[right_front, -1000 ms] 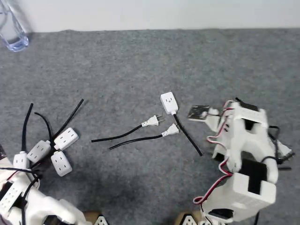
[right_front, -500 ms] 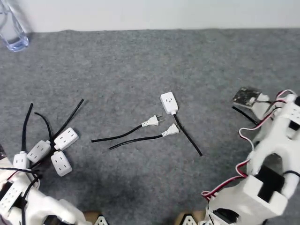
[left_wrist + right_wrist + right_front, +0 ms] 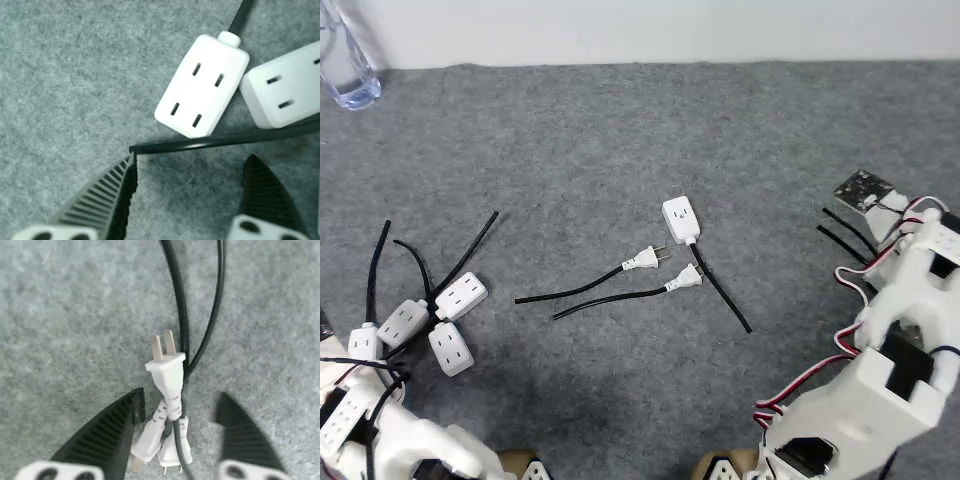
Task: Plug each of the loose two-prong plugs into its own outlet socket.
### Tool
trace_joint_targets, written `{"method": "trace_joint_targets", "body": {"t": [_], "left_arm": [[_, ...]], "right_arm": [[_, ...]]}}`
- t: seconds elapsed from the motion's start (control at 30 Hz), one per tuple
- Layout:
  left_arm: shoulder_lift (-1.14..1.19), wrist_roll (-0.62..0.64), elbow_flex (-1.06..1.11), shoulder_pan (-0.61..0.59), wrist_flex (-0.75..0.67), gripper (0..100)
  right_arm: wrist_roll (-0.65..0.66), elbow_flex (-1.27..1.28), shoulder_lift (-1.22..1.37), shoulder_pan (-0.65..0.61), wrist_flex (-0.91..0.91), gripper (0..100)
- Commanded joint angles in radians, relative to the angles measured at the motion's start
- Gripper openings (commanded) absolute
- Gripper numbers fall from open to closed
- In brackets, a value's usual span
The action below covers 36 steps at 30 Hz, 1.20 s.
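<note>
Grey desk (image 3: 620, 130) is lying undisturbed while the right arm (image 3: 880, 390) is swinging from the central socket (image 3: 681, 219) to the frame's right edge, its right fingers (image 3: 112, 427) hanging wide and empty astride a loose plug (image 3: 167, 375), seemingly lining up a pick, and the left fingers (image 3: 107, 200) are gaping empty at lower left.

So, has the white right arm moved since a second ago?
Yes. The right arm swung rightward, away from the white rectangular outlet socket mid-table, toward the view's right edge.
</note>
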Motion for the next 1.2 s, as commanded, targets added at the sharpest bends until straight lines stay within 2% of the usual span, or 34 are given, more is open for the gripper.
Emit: {"method": "trace_joint_targets", "body": {"t": [0.0,0.17,0.37,0.53,0.73,0.83,1.0,1.17], "left_arm": [[-0.015,-0.009,-0.002,0.002,-0.018,32],[-0.015,-0.009,-0.002,0.002,-0.018,32],[-0.015,-0.009,-0.002,0.002,-0.018,32],[-0.015,-0.009,-0.002,0.002,-0.018,32],[-0.021,-0.009,0.005,0.002,-0.018,32],[-0.021,-0.009,0.005,0.002,-0.018,32],[-0.021,-0.009,0.005,0.002,-0.018,32],[-0.021,-0.009,0.005,0.002,-0.018,32]], "right_arm": [[0.02,-0.058,-0.056,-0.031,0.062,37.4],[0.023,-0.054,-0.239,-0.159,0.254,28.0],[0.02,-0.052,-0.43,-0.414,0.444,27.7],[-0.075,-0.04,-0.44,-0.641,0.423,27.7],[-0.091,0.055,-0.383,-0.86,0.306,27.5],[-0.086,0.064,-0.334,-0.906,0.286,27.5],[0.025,0.058,-0.189,-0.94,0.286,27.4],[0.083,-0.008,-0.044,-0.921,0.295,27.3]]}}
